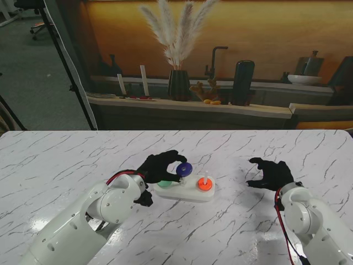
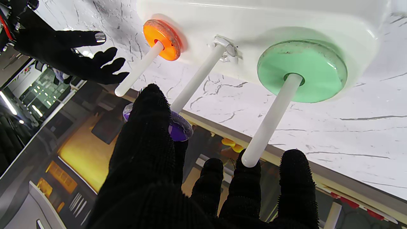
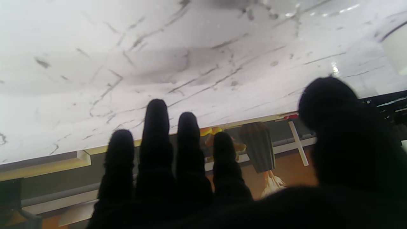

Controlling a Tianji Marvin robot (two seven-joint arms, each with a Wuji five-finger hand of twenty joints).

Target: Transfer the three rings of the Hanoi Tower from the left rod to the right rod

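Seen from the stand, the black-gloved left hand (image 1: 160, 167) pinches a purple plastic ring (image 1: 184, 169) just above the middle of a white three-rod plastic base (image 1: 187, 192) on the white marbled tabletop (image 1: 55, 160). A green plastic ring (image 1: 164, 183) lies under that hand's palm on the left rod, and a small orange plastic ring (image 1: 204, 184) sits on the right rod, just beyond the fingertips. The black-gloved right hand (image 1: 270, 174) hovers well apart, fingers spread and holding nothing. From the left wrist, the purple ring (image 2: 178, 127) is gripped between thumb and fingers at the tip of the middle white rod (image 2: 197, 78), apparently threaded on it; the green ring (image 2: 302, 70) rests at its rod's foot, the orange ring (image 2: 162, 39) likewise. From the right wrist, only spread fingers (image 3: 155, 133) over bare tabletop (image 3: 95, 63) show. Judging by this, one ring is home, one is midway, and the largest is unmoved.
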